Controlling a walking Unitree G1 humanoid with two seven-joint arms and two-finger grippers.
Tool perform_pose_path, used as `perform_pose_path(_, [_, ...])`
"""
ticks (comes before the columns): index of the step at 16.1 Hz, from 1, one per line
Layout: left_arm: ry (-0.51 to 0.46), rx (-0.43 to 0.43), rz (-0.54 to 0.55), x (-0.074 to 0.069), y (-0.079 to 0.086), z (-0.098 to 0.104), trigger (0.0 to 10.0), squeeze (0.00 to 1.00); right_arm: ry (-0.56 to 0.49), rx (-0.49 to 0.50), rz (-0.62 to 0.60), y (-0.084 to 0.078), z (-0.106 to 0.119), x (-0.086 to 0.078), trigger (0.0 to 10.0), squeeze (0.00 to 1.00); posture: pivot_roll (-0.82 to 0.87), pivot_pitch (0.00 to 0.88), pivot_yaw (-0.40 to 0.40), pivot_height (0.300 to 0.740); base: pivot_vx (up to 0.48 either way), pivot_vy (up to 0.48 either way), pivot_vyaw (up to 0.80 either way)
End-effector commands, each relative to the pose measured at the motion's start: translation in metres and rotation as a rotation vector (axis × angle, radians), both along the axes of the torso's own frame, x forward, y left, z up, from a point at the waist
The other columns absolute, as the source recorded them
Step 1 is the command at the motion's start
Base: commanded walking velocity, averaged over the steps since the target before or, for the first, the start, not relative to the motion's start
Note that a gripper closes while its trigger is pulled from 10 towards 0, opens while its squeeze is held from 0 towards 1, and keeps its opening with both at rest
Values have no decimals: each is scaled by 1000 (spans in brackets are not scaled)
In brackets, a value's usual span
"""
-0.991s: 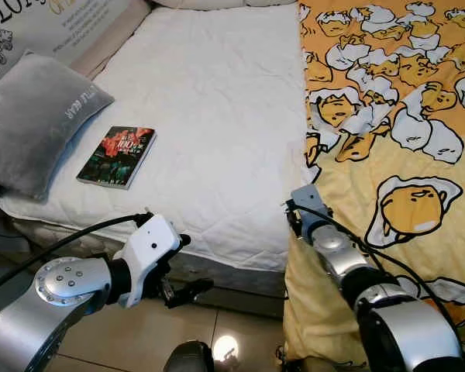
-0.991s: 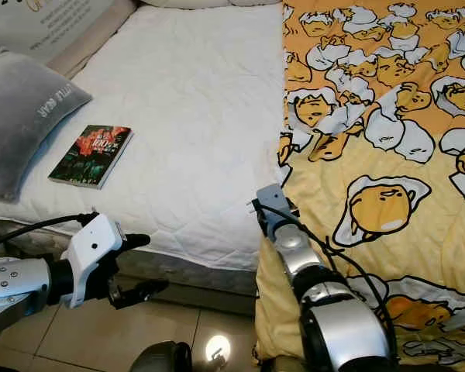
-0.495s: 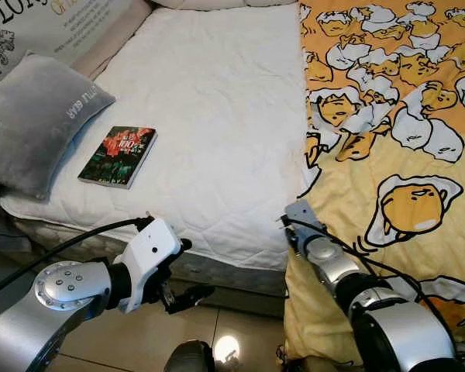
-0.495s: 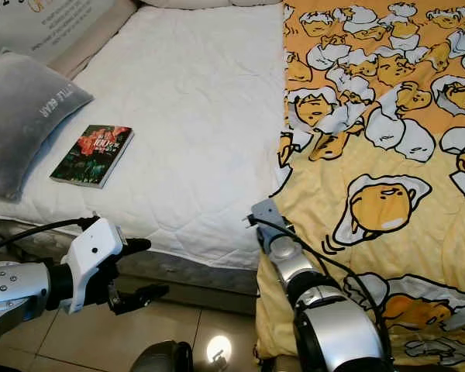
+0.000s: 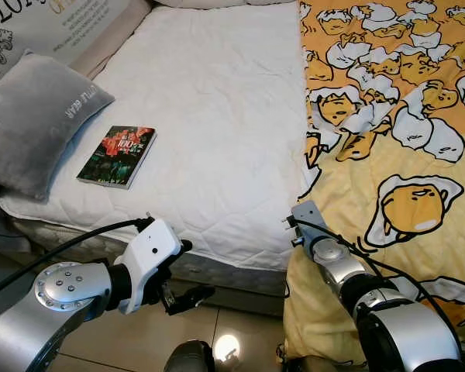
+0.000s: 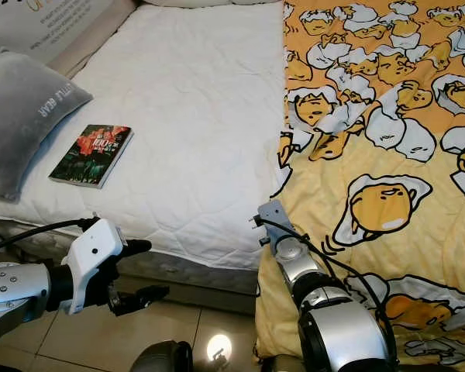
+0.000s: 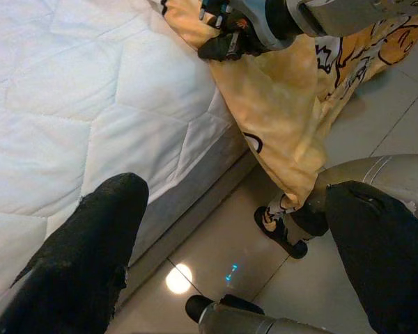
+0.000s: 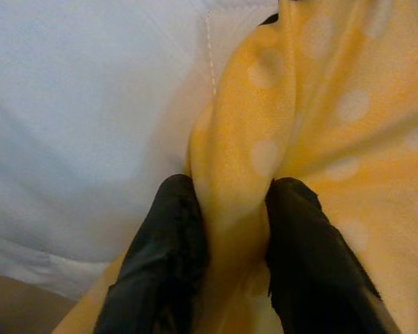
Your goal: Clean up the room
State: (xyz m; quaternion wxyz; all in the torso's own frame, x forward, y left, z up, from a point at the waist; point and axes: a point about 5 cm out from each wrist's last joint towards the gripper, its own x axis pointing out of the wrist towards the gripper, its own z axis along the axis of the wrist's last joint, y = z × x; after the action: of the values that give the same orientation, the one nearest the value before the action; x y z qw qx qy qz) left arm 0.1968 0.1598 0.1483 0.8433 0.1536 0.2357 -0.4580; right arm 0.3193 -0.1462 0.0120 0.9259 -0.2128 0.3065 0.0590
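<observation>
Right wrist view shows right gripper (image 8: 231, 240) pinching a fold of yellow blanket (image 8: 320, 125); left gripper (image 7: 230, 257) fingers spread beside mattress (image 7: 70, 90); book (image 5: 117, 156) lies on it

A bed with a white quilted mattress pad (image 5: 217, 116) takes up the scene, its near edge running across at six o'clock above a glossy tiled floor (image 5: 139, 333). Over at nine o'clock a grey velvet pillow (image 5: 31, 120) sits tilted at the pad's edge, lettering stitched on its corner. Just beside it, toward the centre, a dark paperback book (image 5: 118, 156) lies flat, cover up, apart from the pillow. From twelve round to five o'clock, a yellow blanket (image 5: 395, 132) printed with egg-yolk cartoon figures covers that half of the bed, its edge meeting the bare pad and spilling over the near side toward the floor.
</observation>
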Motion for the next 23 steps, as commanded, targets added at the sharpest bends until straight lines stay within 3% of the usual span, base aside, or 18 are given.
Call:
perform_pose_path(1, [-1, 15, 1, -2, 2, 1, 10000, 0, 32, 23, -9, 2, -6, -5, 0, 0, 252, 122, 85, 740, 0, 0, 0])
perform_pose_path(4, [-3, 15, 2, -2, 1, 0, 10000, 0, 42, 59, -10, 0, -7, -6, 0, 0, 250, 117, 82, 740, 0, 0, 0])
perform_pose_path(8, [-7, 13, 4, -4, 0, 0, 10000, 0, 160, 170, 92, 2, -21, -21, 0, 0, 241, 90, 72, 740, 0, 0, 0])
perform_pose_path(9, [-12, 10, 8, -3, 0, -1, 10000, 0, 230, 185, 149, 1, -30, -32, 0, 0, 221, 56, 66, 740, 0, 0, 0])
perform_pose_path(13, [-25, 1, 12, 0, -1, -4, 10000, 0, 335, 204, 224, -7, -48, -58, 0, 0, 180, 0, 54, 740, 0, 0, 0])
perform_pose_path(17, [-42, -3, 26, 5, -1, -7, 10000, 0, 316, 307, 317, 4, -47, -66, 0, 0, 157, 0, 40, 740, 0, 0, 0])
perform_pose_path(18, [-61, 3, 37, 9, 1, -7, 10000, 0, 252, 400, 305, 12, -38, -59, 6667, 0, 159, 0, 29, 740, 0, 0, 0])
perform_pose_path(19, [-66, 5, 39, 10, 1, -7, 10000, 0, 237, 427, 296, 14, -35, -57, 6667, 0, 159, 0, 29, 740, 0, 0, 0])
perform_pose_path(20, [-71, 6, 44, 10, 2, -7, 10000, 0, 209, 448, 307, 17, -31, -53, 10000, 0, 159, 0, 23, 740, 0, 0, 0])
perform_pose_path(22, [-78, 9, 53, 10, 5, -8, 10000, 0, 195, 482, 336, 23, -23, -50, 10000, 0, 155, 0, 16, 740, 0, 0, 0])
perform_pose_path(23, [-80, 7, 54, 10, 5, -10, 10000, 0, 228, 486, 332, 22, -23, -50, 10000, 1000, 151, 0, 15, 740, 0, 0, 0])
